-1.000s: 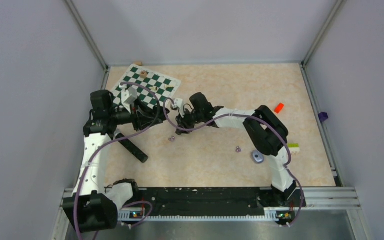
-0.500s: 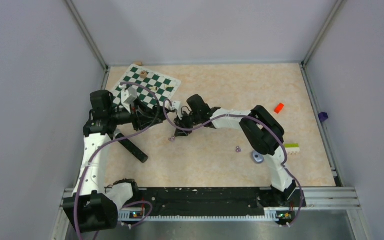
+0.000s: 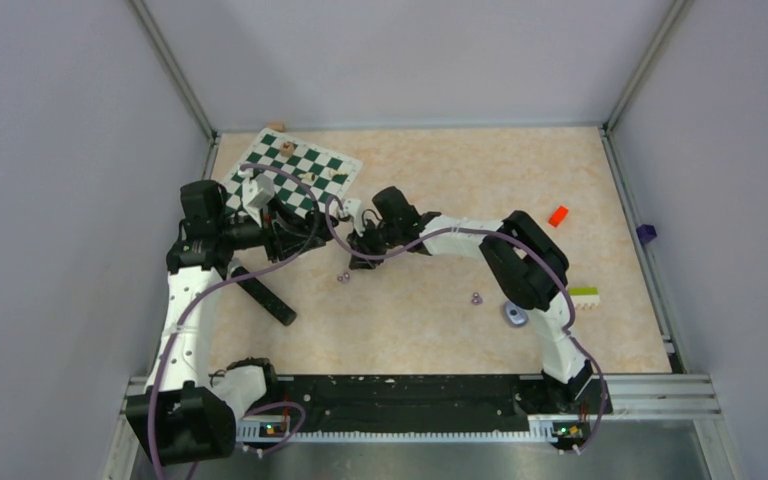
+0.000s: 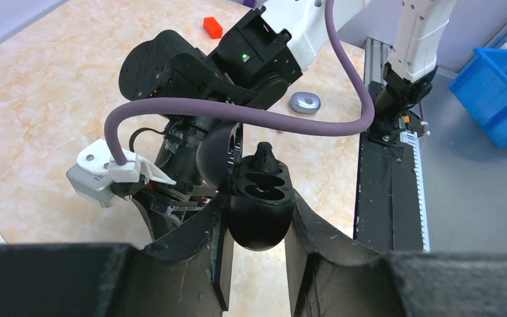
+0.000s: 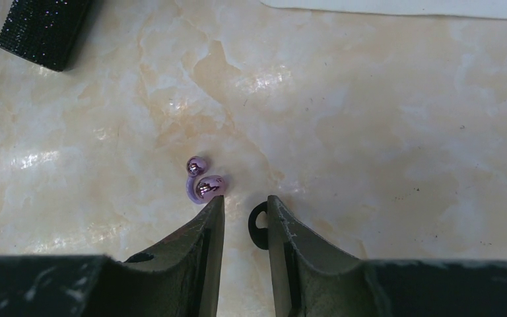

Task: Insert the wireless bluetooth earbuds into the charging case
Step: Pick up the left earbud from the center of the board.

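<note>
My left gripper (image 4: pixel 257 228) is shut on a black oval charging case (image 4: pixel 259 214) and holds it above the table with its lid open. Two empty sockets face up, and a black earbud (image 4: pixel 264 156) stands at the case's far rim. My right gripper (image 5: pixel 245 201) hangs low over the table, its jaws a narrow gap apart. A small black loop-shaped piece (image 5: pixel 257 226) lies against the inner face of its right finger. A pale purple earbud (image 5: pixel 204 187) lies just off its left fingertip. Another purple earbud (image 3: pixel 476 297) lies further right.
A grey-blue oval case (image 3: pixel 515 314) lies by the right arm. The chessboard (image 3: pixel 295 165) with pieces is at the back left, a black strip (image 3: pixel 265 297) at the left. A red block (image 3: pixel 558 215) and a green-white block (image 3: pixel 587 295) are at the right.
The right arm has shifted a little to the left, toward the left gripper. The left gripper still holds the case in the same place.
</note>
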You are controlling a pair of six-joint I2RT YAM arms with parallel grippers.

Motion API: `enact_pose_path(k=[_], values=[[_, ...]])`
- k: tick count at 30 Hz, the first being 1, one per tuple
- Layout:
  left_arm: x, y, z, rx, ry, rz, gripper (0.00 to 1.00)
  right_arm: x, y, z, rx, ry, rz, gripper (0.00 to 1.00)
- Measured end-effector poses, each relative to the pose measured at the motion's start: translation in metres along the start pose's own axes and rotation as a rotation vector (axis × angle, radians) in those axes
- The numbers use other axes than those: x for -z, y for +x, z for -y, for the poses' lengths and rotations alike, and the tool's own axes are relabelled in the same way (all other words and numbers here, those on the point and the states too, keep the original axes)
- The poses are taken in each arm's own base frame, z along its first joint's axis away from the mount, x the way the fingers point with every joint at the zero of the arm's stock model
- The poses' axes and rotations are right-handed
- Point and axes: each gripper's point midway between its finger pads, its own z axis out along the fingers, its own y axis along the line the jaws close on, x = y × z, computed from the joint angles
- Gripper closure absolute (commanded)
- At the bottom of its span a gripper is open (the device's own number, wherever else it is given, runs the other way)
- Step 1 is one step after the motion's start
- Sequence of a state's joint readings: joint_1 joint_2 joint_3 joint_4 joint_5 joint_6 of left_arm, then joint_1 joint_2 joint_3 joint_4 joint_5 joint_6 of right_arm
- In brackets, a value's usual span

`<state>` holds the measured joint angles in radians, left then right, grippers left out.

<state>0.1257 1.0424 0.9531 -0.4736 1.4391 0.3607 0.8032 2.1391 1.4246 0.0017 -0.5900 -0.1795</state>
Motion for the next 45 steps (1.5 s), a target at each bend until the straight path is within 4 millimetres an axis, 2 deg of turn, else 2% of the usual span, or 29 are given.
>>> enact_pose_path(k=[16, 25, 36, 45], values=[[0.001, 0.000, 0.000, 0.001, -0.003, 0.000, 1.00, 0.001, 0.001, 0.016, 0.042, 0.080, -0.013, 0.72], [0.001, 0.000, 0.000, 0.002, -0.002, 0.001, 1.00, 0.007, 0.009, 0.026, 0.072, 0.146, -0.032, 0.84], [0.000, 0.000, 0.001, 0.002, 0.005, 0.003, 1.00, 0.018, 0.013, 0.023, 0.069, 0.168, -0.063, 0.92], [0.000, -0.001, 0.003, 0.002, 0.014, 0.006, 1.00, 0.036, 0.005, 0.020, 0.062, 0.172, -0.057, 0.93]])
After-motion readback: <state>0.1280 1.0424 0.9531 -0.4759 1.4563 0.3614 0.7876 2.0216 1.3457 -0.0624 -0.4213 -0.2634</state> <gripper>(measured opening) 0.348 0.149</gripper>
